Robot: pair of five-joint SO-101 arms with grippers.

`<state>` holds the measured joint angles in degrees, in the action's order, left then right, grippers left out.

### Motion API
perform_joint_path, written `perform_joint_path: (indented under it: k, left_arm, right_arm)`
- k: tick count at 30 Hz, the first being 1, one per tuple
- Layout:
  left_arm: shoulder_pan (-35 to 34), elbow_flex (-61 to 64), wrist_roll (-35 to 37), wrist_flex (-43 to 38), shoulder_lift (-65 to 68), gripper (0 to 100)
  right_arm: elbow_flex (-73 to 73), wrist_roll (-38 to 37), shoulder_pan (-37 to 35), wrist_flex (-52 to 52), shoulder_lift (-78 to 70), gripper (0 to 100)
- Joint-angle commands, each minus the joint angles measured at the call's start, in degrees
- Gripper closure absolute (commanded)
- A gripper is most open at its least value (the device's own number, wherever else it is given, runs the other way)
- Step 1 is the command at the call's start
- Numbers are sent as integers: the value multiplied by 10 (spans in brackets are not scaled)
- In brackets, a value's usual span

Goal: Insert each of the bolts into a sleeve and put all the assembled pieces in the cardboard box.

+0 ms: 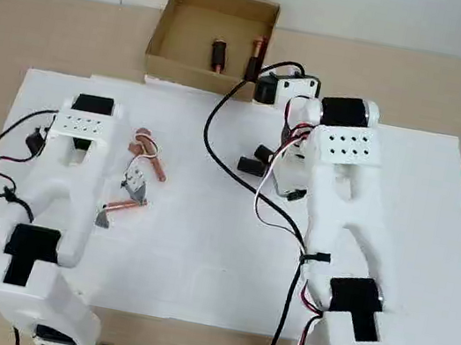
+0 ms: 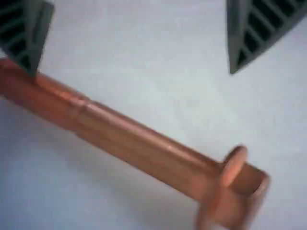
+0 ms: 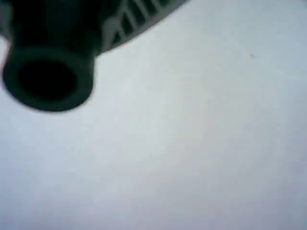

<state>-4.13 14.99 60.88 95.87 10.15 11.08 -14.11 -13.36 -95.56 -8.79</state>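
Left gripper (image 2: pixel 130 69) gapes wide over the long copper bolt (image 2: pixel 144 148) near the surface's (image 1: pixel 6 26) left edge; centre its shank between the jaws before closing. Right gripper (image 3: pixel 57 52) apparently clasps a black tubular sleeve (image 3: pixel 48 84).

The bolt (image 2: pixel 144 146) is smooth coppery metal with a soft sheen; the sleeve (image 3: pixel 48 81) matt black plastic; the box (image 1: pixel 165 27) plain matt cardboard.

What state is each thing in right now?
Brown cardboard box: open-topped, two assembled pieces inside.
Long copper bolt: lying flat on the white sheet, no sleeve.
Left gripper: open, straddling that bolt.
Black tubular sleeve: hollow, no bolt in it.
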Motion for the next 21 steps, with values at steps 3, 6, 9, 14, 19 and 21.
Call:
perform_joint_path:
  k: [3, 6, 9, 14, 19, 21]
  left_arm:
    - [-5, -16, 47, -8, 55, 756]
    - [-6, -29, 58, -6, 65, 756]
    - [-6, -38, 58, -4, 60, 756]
    - [-6, -40, 58, -8, 60, 756]
    - [-6, -35, 59, -29, 60, 757]
    - [-6, -33, 64, -35, 60, 758]
  right_arm:
    - [2, 4, 3, -3, 36, 995]
    - [-15, 4, 1, -1, 36, 995]
    - [-33, 4, 1, 1, 36, 995]
    - [-36, 3, 3, 1, 39, 995]
    - [-36, 3, 3, 1, 39, 995]
    - [-36, 3, 3, 1, 39, 995]
